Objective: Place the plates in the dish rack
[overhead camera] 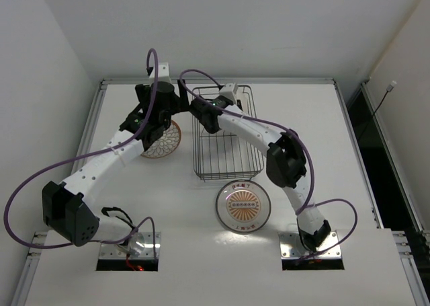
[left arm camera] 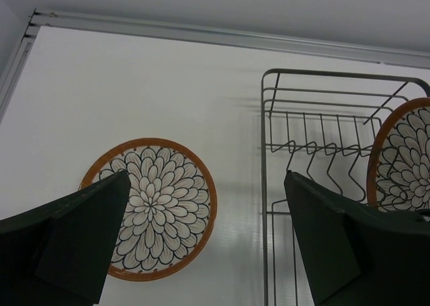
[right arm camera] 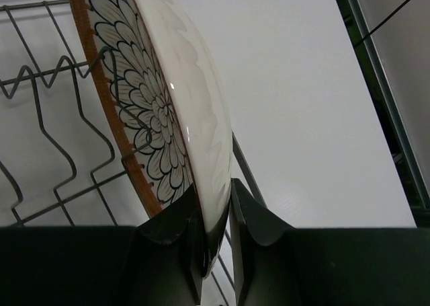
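Right now the right gripper [right arm camera: 213,205] is pinched down narrow on the lower rim of the upright plate [right arm camera: 171,97], one finger on its patterned face and the other on its plain white back. That plate stands on edge, leaning a little, inside the dish rack [right arm camera: 57,144], with one bent divider wire crossing in front of its petal pattern; whether its bottom edge rests on the rack floor is hidden by the fingers. From the left wrist the same upright plate [left arm camera: 403,155] shows at the right side of the dish rack [left arm camera: 322,144], orange rim and face turned toward the camera. The left gripper [left arm camera: 207,178] has its jaws spread as wide as they go and holds nothing; it hangs above the white table [overhead camera: 336,151] over the petal plate [left arm camera: 149,208], which lies flat, face up, to the left of the rack and apart from it. In the top view the left gripper [overhead camera: 158,128] covers part of that petal plate [overhead camera: 168,143], and the sunburst plate [overhead camera: 243,206] lies flat, face up, just beside the near edge of the dish rack [overhead camera: 232,177], closer to the right arm's base than to the left's
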{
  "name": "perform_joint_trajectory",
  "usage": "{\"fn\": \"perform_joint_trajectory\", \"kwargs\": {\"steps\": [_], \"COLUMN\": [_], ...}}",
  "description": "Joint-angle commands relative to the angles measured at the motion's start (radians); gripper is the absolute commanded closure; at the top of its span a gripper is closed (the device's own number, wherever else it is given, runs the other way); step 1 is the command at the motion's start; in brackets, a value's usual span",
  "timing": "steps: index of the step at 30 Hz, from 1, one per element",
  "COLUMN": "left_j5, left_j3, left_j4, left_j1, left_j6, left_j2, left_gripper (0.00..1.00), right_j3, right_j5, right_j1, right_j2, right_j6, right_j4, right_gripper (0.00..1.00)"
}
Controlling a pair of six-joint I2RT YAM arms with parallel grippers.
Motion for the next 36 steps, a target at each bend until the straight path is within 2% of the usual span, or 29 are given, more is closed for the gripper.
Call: {"fn": "perform_joint_trajectory", "kwargs": {"steps": [1,3,4,5,7,10,11,13,14,20,22,23,25,28,30,33,35,36], "left_j5": [-0.002,-0.002,-0.002,-0.002,-0.002,0.008,0.008,0.017,0.017,0.026,0.026,0.037,0.037,0.047,0.057,0.066,0.079,0.08], "left_j3": [0.043,0.043,0.043,0.043,0.043,0.043,0.043,0.043,0.043,0.043,0.043,0.052,0.061,0.071,0.071,0.071,0.08,0.08], "left_j4": [0.025,0.025,0.025,0.025,0.025,0.025,0.025,0.025,0.025,0.015,0.015,0.003,-0.006,-0.015,-0.015,-0.015,-0.028,-0.028], "left_j1": [0.006,0.006,0.006,0.006,0.006,0.006,0.006,0.006,0.006,0.006,0.006,0.006,0.006,0.006,0.006,0.006,0.006,0.006], "left_j6": [-0.005,-0.005,-0.005,-0.005,-0.005,-0.005,-0.005,-0.005,-0.005,-0.005,-0.005,-0.005,-0.005,-0.005,-0.005,-0.005,-0.014,-0.014], "left_j2": [0.004,0.004,0.004,0.004,0.004,0.004,0.004,0.013,0.013,0.022,0.031,0.042,0.053,0.065,0.065,0.074,0.085,0.094], "left_gripper": [0.0,0.0,0.0,0.0,0.0,0.0,0.0,0.0,0.0,0.0,0.0,0.0,0.0,0.0,0.0,0.0,0.0,0.0], "right_j3": [-0.036,-0.036,-0.036,-0.036,-0.047,-0.056,-0.056,-0.021,-0.012,-0.006,-0.006,-0.015,-0.062,-0.196,-0.359,-0.658,-0.873,-0.935], "right_j5": [-0.043,-0.043,-0.043,-0.043,-0.043,-0.043,-0.043,-0.034,-0.034,-0.045,-0.045,-0.045,-0.036,-0.051,-0.115,-0.216,-0.307,-0.341], "right_j1": [0.004,0.004,0.004,0.004,0.004,0.004,0.004,0.004,0.004,-0.007,-0.016,-0.016,-0.001,0.013,0.002,0.002,-0.008,-0.008], "right_j2": [-0.002,-0.002,-0.002,-0.002,-0.012,-0.054,-0.078,-0.103,-0.117,-0.225,-0.244,-0.255,-0.301,-0.393,-0.468,-0.714,-0.872,-1.029], "right_j6": [0.034,0.043,0.043,0.054,0.1,0.1,0.1,0.1,0.091,0.019,0.008,0.008,-0.012,0.072,0.137,0.097,0.008,-0.03], "right_j4": [-0.023,-0.023,-0.023,-0.023,-0.054,-0.054,-0.054,-0.054,-0.054,-0.006,0.004,0.004,0.004,-0.032,-0.031,0.176,0.3,0.419], "right_gripper": [0.85,0.85,0.73,0.66,0.42,0.31,0.22,0.18,0.11,0.08,0.05,0.0,0.0,0.0,0.0,0.0,0.0,0.0]}}
